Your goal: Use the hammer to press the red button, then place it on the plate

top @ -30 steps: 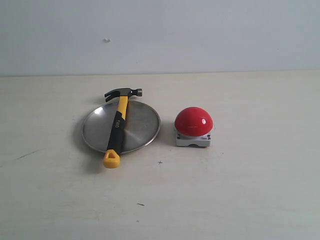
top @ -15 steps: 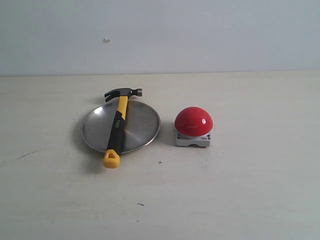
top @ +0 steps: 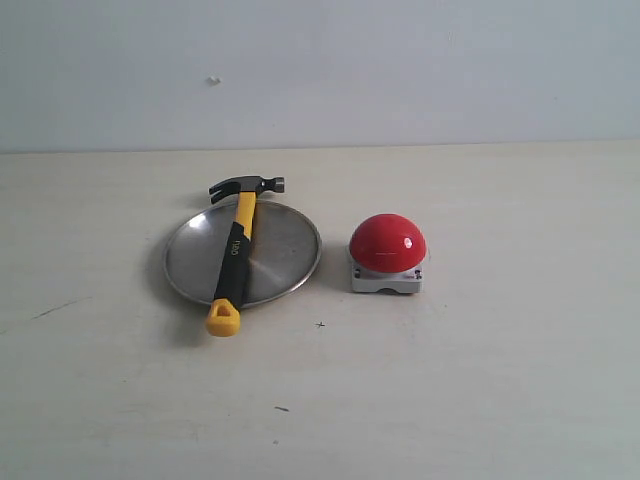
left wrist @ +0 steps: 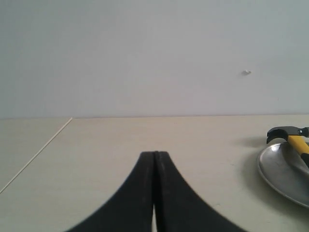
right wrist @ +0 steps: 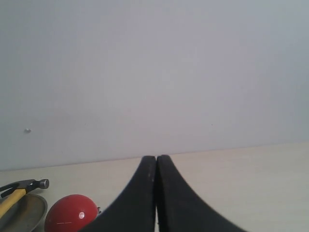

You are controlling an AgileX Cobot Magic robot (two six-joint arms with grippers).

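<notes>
The hammer lies across the silver plate, its dark head past the far rim and its yellow handle end over the near rim. To the plate's right sits the red button on its grey base. Neither arm shows in the exterior view. My left gripper is shut with nothing in it, well away from the plate and hammer. My right gripper is shut and empty too, back from the red button, the hammer and the plate.
The pale tabletop spreads round the objects, with a few small dark specks near the front. A plain light wall closes off the far edge. A thin seam runs across the table in the left wrist view.
</notes>
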